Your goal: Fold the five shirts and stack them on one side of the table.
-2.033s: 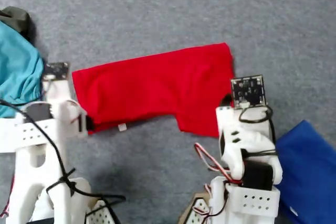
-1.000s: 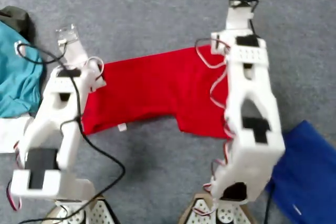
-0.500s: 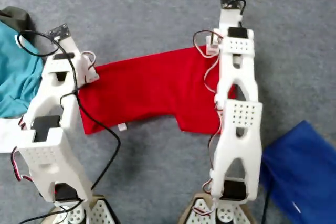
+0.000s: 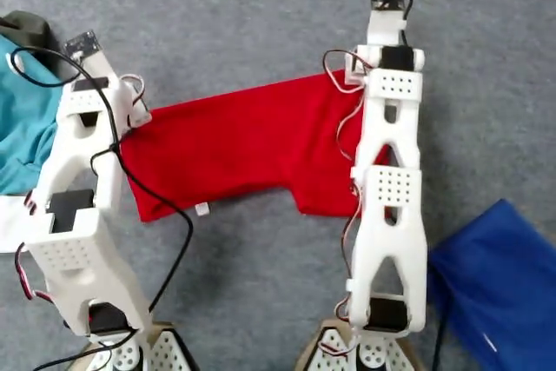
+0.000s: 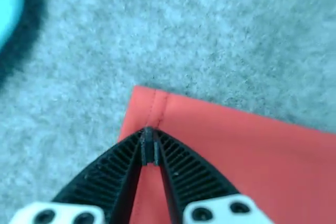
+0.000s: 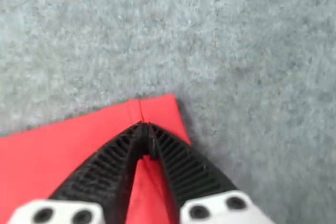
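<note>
A red shirt lies folded lengthwise across the middle of the grey table. Both arms stretch out over its far corners. My left gripper is shut on the shirt's far left corner, right at the hem. Over on the far right corner, my right gripper pinches the shirt at its seam. In the high view the left arm covers the shirt's left edge and the right arm covers its right edge.
A teal shirt is bunched at the left edge, with a dark item behind it and white cloth in front. A blue shirt lies at the near right. Bare grey table spans the far side.
Both arms swung from the shirt's near edge out to its far corners. In the last half second the left arm shifted left.
</note>
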